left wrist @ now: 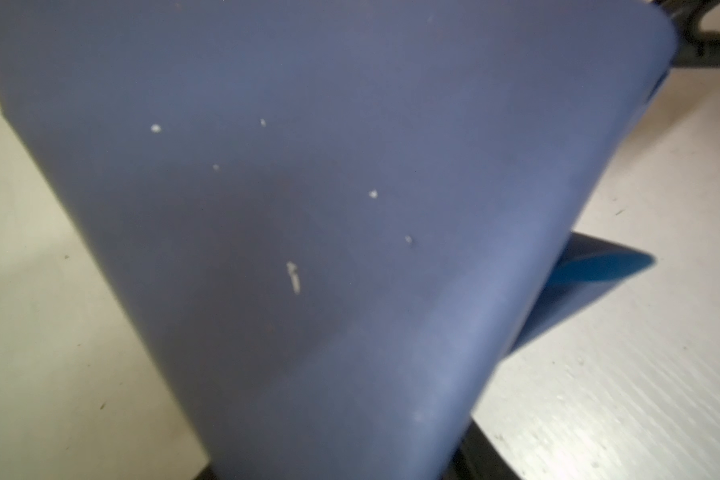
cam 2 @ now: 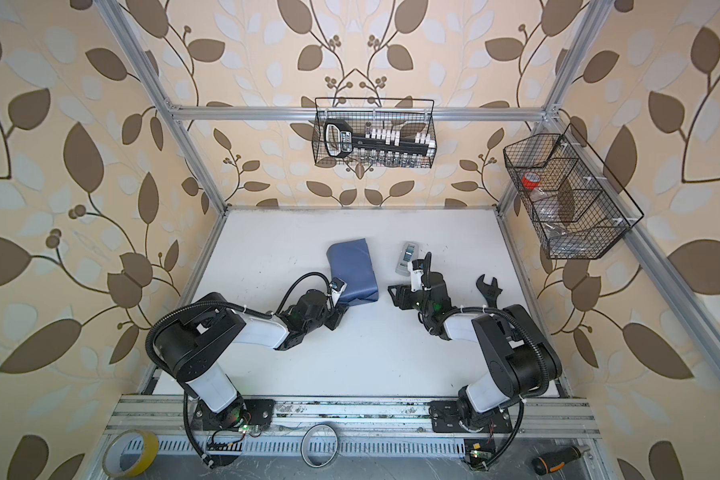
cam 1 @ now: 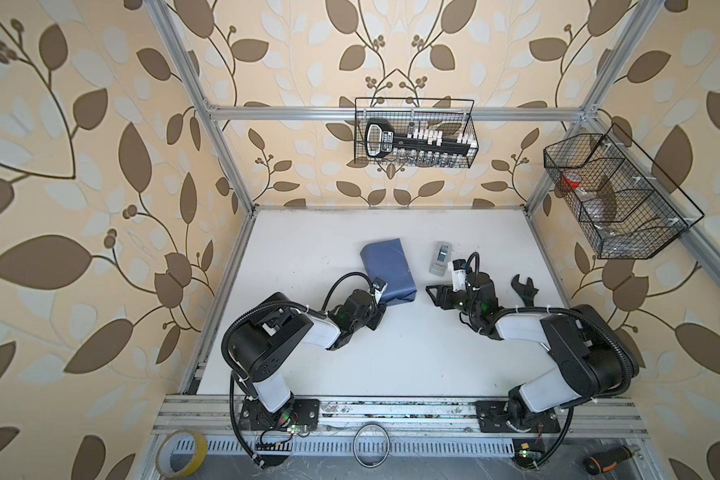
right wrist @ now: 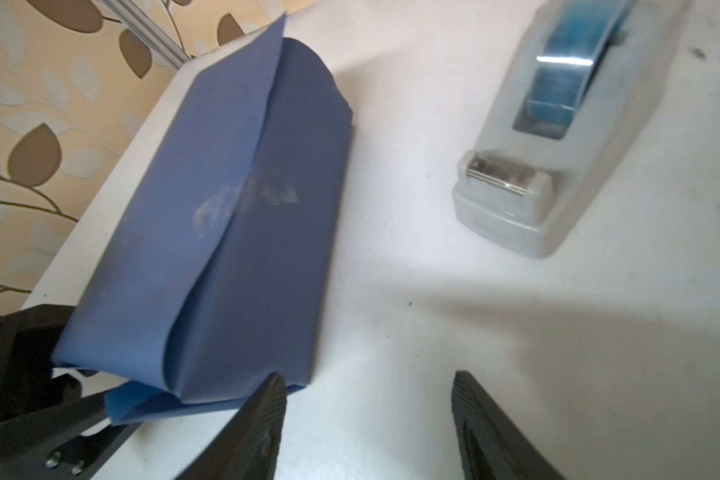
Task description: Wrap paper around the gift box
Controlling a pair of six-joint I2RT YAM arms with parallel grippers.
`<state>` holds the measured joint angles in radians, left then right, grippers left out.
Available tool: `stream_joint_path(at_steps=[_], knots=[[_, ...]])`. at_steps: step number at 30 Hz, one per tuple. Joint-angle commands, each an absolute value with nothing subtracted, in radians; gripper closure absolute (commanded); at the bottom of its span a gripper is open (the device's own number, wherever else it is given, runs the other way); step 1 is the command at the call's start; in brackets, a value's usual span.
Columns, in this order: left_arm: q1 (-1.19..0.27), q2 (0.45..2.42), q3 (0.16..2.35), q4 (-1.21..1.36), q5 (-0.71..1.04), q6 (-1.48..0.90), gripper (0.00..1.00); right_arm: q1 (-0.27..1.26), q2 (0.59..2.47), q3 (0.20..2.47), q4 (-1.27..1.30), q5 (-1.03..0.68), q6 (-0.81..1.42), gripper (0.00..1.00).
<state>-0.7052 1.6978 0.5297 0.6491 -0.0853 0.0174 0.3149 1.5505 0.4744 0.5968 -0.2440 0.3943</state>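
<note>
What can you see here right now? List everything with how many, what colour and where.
table: one, white, under everything
paper: one, slate blue, folded bundle, mid-table
tape dispenser: one, grey, right of the paper
wrench: one, black, table's right side
back basket: one, black wire, back rail
socket set: one, black and white, in back basket
side basket: one, black wire, right rail
red roll: one, in side basket
tape roll: one, yellow, front ledge, left
clear ring: one, front ledge, middle
screwdriver: one, black and orange, front ledge, right
left gripper: black, at the paper's near end, grip unclear
right gripper: black, open, empty
</note>
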Motion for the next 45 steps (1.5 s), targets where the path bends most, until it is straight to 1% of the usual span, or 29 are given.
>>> stream_joint_path(at_steps=[1,6,13,17,23,30,33,36,40,45], knots=[[-0.695,1.702,0.56,0.666,-0.081,0.001,0.47,0.338,1.542,0.522,0.654,-0.275,0.422,0.35],[-0.696,1.702,0.557,0.666,-0.08,0.0,0.46,0.353,1.562,0.572,0.675,-0.285,0.461,0.34],[-0.696,1.709,0.559,0.669,-0.079,0.0,0.46,0.416,1.668,0.689,0.627,-0.269,0.447,0.33],[-0.693,1.713,0.565,0.669,-0.076,0.0,0.46,0.431,1.739,0.725,0.609,-0.264,0.442,0.35],[-0.693,1.723,0.582,0.672,-0.074,-0.006,0.44,0.451,1.766,0.707,0.582,-0.238,0.414,0.38],[-0.693,1.74,0.608,0.675,-0.084,-0.007,0.38,0.456,1.761,0.659,0.598,-0.232,0.414,0.42],[-0.687,1.738,0.611,0.677,-0.082,-0.006,0.38,0.459,1.755,0.641,0.601,-0.226,0.41,0.43],[-0.678,1.737,0.611,0.683,-0.061,-0.008,0.38,0.459,1.754,0.634,0.604,-0.225,0.407,0.44],[-0.677,1.741,0.61,0.685,-0.044,-0.008,0.44,0.459,1.754,0.636,0.604,-0.229,0.411,0.44],[-0.674,1.739,0.604,0.695,-0.024,-0.009,0.47,0.462,1.746,0.644,0.594,-0.233,0.408,0.44]])
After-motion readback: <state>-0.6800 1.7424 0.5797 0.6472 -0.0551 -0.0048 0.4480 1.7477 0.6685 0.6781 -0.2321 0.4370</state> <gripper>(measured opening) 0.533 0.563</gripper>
